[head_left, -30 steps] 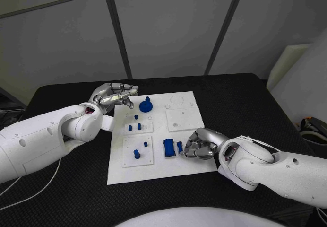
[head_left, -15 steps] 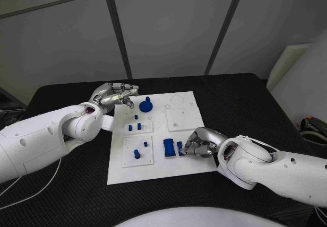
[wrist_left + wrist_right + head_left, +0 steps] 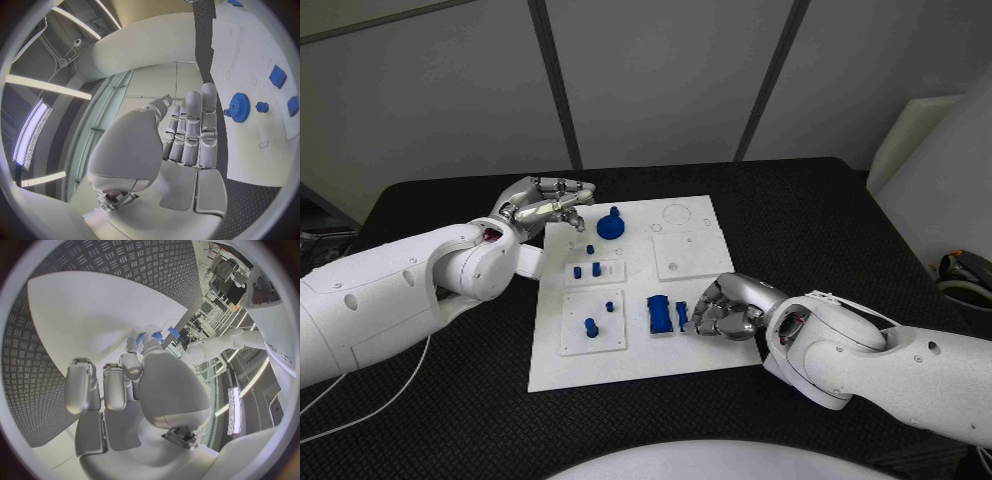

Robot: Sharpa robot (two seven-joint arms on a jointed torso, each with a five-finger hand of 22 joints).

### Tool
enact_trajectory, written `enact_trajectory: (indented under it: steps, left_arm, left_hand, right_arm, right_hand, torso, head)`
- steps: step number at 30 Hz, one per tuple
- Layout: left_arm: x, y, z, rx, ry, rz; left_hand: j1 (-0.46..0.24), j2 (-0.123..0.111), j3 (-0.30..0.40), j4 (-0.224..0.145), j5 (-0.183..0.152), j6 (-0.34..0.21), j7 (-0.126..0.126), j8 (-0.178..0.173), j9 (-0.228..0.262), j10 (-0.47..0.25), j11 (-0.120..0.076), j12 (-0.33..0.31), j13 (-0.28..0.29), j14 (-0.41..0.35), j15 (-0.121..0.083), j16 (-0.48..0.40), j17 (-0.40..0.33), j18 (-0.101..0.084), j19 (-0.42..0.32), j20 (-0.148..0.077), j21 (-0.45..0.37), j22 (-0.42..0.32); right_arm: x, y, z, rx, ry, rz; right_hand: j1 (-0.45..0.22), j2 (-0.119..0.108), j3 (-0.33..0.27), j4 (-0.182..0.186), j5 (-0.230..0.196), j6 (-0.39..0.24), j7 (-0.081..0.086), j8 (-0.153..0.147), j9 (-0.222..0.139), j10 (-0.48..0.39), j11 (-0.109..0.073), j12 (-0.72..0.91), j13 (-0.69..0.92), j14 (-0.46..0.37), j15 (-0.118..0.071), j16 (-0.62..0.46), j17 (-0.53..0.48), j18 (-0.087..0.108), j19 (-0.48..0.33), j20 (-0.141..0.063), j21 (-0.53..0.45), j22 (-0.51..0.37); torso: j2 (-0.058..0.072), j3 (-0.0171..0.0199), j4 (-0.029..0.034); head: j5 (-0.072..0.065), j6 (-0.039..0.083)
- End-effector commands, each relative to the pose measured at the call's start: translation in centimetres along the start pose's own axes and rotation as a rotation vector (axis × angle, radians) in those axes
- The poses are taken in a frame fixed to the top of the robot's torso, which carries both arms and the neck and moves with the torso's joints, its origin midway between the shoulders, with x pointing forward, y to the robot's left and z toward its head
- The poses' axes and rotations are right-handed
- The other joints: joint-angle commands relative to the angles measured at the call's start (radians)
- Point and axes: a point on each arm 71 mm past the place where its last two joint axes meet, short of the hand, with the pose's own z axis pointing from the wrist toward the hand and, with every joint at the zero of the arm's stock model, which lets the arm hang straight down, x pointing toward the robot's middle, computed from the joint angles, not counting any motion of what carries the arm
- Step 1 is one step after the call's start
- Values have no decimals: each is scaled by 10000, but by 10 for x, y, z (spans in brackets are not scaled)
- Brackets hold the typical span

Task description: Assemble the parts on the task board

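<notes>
Head view: task board mid-table. Right hand, fingers curled, is beside a thin blue part at the board's near right. Left hand hovers at the far left corner.

Left wrist view: left hand's fingers straight, pressed together, empty, beside the blue gear.

Right wrist view: grip unclear.

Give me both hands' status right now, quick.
Left hand: fingers extended together, holding nothing, beside the blue toothed gear.
Right hand: fingers curled at a small blue block; whether it grips cannot be told.
</notes>
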Motion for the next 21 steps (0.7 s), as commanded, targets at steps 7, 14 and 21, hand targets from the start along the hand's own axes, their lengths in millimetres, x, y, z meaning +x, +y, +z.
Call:
enact_trajectory:
  steps: [7,14,21]
  left_arm:
    - [-2,-2,-1,157,-18,58]
    - [-8,-1,-2,54,-547,-226]
    - [-15,7,-1,-25,-1181,-1062]
  left_hand:
    - [-82,12,-106,68,9,-114,-3,5,-3,-76,14,57,-10,-75,20,77,-28,-177,55,56,-70,-23]
    - [-210,-72,-297,224,18,-153,8,75,5,-196,53,116,-47,-668,96,-479,-373,-183,-363,128,-485,-261]
    - [-97,-63,-246,414,18,-172,127,155,-7,-252,286,-662,-564,-1860,550,-4006,-2030,-252,-1956,528,-2249,-1534]
  right_arm:
    - [-41,-13,12,-594,-857,2404]
    - [-79,-36,40,-941,-1453,6054]
    - [-99,-52,72,-1400,-2132,8016]
  right_hand:
    - [385,105,-165,-78,119,-1012,411,-591,-191,-1299,289,-2434,-1729,167,188,-1334,-1167,357,-1238,183,-1645,-6]
    - [1575,492,66,-202,-720,-1212,678,-926,-410,-2813,584,-5713,-4466,-1646,475,-6863,-6248,1278,-4339,483,-6746,-3798]
    - [2357,656,284,-150,-1247,-1217,1012,-1311,-772,-3301,1069,-7941,-7017,-3423,1188,-10187,-7907,1138,-5561,1085,-9184,-5486]
  torso:
    - [-140,-68,-43]
    - [-351,-175,-110]
    - [-570,-253,-179]
  head:
    - [12,162]
    - [41,471]
    - [155,941]
